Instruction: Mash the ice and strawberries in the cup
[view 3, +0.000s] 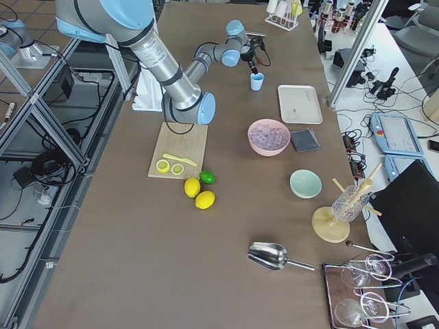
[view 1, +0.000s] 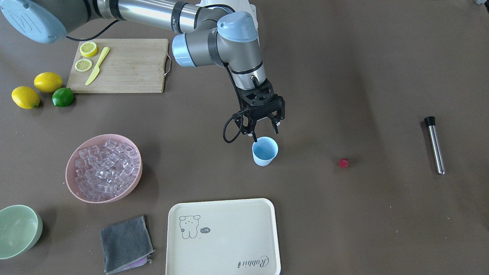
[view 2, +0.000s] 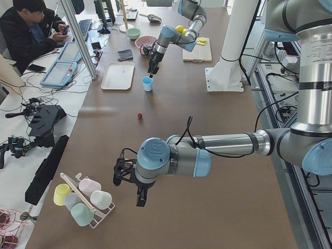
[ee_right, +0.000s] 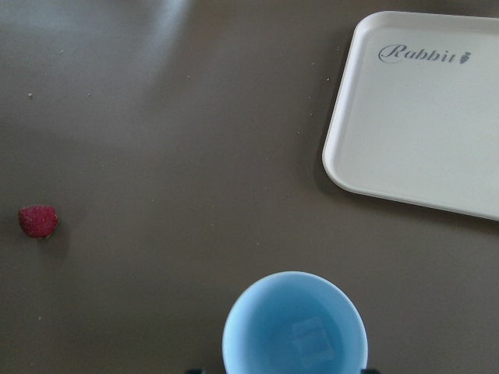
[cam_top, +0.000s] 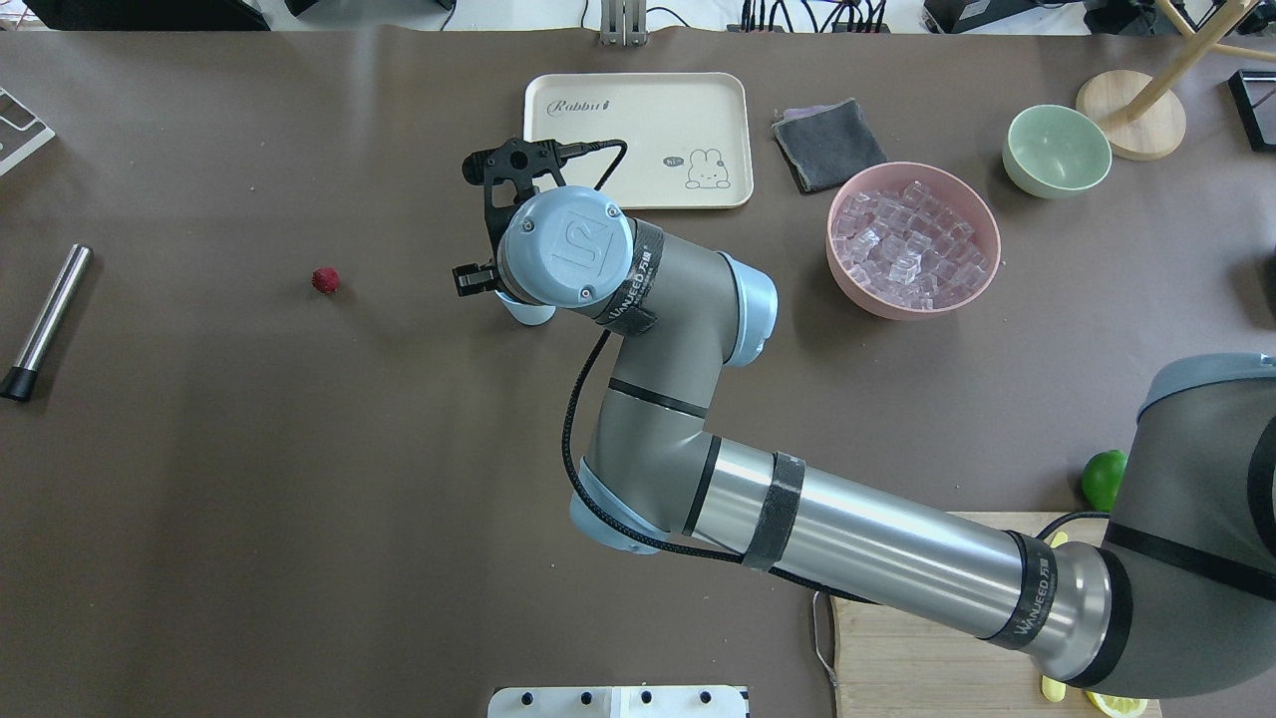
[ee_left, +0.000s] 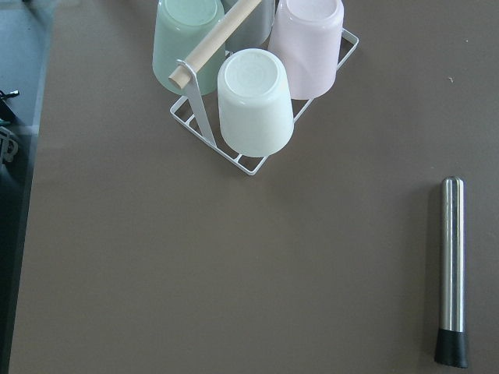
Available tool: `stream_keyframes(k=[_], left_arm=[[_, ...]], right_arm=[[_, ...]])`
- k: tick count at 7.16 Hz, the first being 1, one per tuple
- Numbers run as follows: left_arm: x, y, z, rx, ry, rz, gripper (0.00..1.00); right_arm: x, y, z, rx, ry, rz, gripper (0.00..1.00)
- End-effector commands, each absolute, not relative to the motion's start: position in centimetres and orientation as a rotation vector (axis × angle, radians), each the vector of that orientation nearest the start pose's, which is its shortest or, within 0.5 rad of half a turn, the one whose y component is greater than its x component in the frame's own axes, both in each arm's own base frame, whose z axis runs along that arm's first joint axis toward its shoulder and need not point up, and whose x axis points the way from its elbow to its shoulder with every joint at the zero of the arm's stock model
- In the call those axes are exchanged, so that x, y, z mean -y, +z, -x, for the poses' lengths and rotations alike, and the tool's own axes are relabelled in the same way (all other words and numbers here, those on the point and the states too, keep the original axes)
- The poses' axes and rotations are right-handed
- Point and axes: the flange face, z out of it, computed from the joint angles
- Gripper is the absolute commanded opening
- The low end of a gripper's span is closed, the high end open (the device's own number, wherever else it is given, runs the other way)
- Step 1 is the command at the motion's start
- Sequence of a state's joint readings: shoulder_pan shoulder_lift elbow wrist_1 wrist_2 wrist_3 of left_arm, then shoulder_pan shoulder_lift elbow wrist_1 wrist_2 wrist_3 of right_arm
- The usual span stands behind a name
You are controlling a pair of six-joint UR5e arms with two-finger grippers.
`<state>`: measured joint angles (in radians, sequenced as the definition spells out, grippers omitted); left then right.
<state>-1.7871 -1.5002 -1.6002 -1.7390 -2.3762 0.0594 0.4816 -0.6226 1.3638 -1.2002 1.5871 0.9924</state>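
Observation:
The light-blue cup (view 1: 264,151) stands upright mid-table. The right wrist view looks straight down into the cup (ee_right: 295,331), where one clear ice cube (ee_right: 312,343) lies. My right gripper (view 1: 264,131) hangs just above the cup's rim, open and empty. More ice (view 1: 105,164) fills the pink bowl (view 1: 68,173). The red strawberry (view 1: 344,163) lies alone on the table, also in the right wrist view (ee_right: 38,221), well apart from the cup. My left gripper (view 2: 139,198) shows only in the exterior left view, far from the cup; it is open and empty.
A steel muddler (view 1: 435,145) lies beyond the strawberry, also in the left wrist view (ee_left: 451,269), near a wire rack of upturned cups (ee_left: 249,78). A cream tray (view 1: 229,221), grey cloth (view 1: 126,244), green bowl (view 1: 17,231), cutting board (view 1: 126,65), lemons and lime (view 1: 62,97) surround.

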Motion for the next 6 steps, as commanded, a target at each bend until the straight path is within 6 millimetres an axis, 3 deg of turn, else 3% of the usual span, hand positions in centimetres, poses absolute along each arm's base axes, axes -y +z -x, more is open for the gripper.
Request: stream_keyframes(k=[1, 3, 5, 6], left_arm=[[44.5, 65.8, 16.1, -0.78, -0.096, -0.233, 0.99], [43.5, 65.8, 16.8, -0.779, -0.114, -0.239, 0.99], [43.2, 65.4, 16.8, -0.777, -0.116, -0.243, 0.99], [43.1, 65.5, 16.8, -0.777, -0.116, -0.242, 0.99]], right_arm=[[46.9, 16.1, 56.0, 0.917, -0.253, -0.612, 1.0], [49.0, 23.5, 47.5, 0.915, -0.293, -0.546, 1.0], [52.0, 29.5, 39.5, 0.875, -0.316, -0.505, 1.0], [51.9, 32.7, 37.2, 0.848, -0.328, -0.474, 1.0]])
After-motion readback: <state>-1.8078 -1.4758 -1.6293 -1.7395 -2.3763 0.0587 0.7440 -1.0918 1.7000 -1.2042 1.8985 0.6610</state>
